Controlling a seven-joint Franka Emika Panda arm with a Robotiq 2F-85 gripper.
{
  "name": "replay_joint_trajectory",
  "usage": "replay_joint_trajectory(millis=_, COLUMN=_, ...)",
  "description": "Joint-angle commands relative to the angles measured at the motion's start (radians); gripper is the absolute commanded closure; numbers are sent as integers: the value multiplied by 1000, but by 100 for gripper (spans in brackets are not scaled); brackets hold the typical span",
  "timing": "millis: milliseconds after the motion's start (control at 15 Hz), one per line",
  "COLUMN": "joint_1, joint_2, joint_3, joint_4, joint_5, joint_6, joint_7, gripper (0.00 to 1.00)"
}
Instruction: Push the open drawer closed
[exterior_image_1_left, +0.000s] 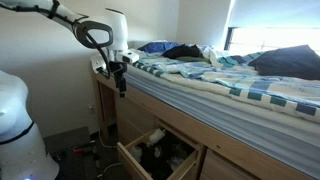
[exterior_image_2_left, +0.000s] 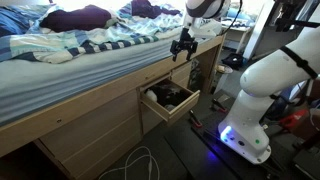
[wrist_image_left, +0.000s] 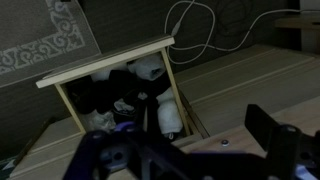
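Bed-base drawer and claw. The drawer (exterior_image_1_left: 160, 156) stands pulled out from the wooden base under the bed (exterior_image_1_left: 235, 88), its flat tan front panel facing the floor space and its dark inside filled with mixed black and white items; it shows open in both exterior views. The claw (exterior_image_1_left: 122, 86) hangs beside the mattress edge, above the drawer and apart from it, its 2 fingers spread with nothing between them. In the wrist view the drawer (wrist_image_left: 105, 66) lies below the claw (wrist_image_left: 190, 150), whose fingers (wrist_image_left: 272, 135) frame the lower part of the picture. A white cable (wrist_image_left: 200, 25) loops on the floor beyond the front panel, near a patterned rug (wrist_image_left: 40, 40). The robot's white base (exterior_image_2_left: 250, 100) stands just beside the drawer.
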Motion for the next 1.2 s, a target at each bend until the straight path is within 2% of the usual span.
replay_joint_trajectory(millis=0, joint_1=-3, joint_2=0, joint_3=2, joint_4=2, joint_5=1, joint_6=-3, joint_7=-1, gripper=0)
replay_joint_trajectory(millis=533, joint_1=-1, joint_2=5, joint_3=1, joint_4=-9, joint_5=0, joint_6=25, joint_7=-19, gripper=0)
replay_joint_trajectory(millis=933, joint_1=26, joint_2=132, joint_3=-31, joint_4=-40, joint_5=47, joint_6=217, joint_7=-104, gripper=0)
replay_joint_trajectory(millis=1133, joint_1=46, joint_2=213, joint_3=-49, joint_4=-56, joint_5=108, joint_6=322, joint_7=-138, gripper=0)
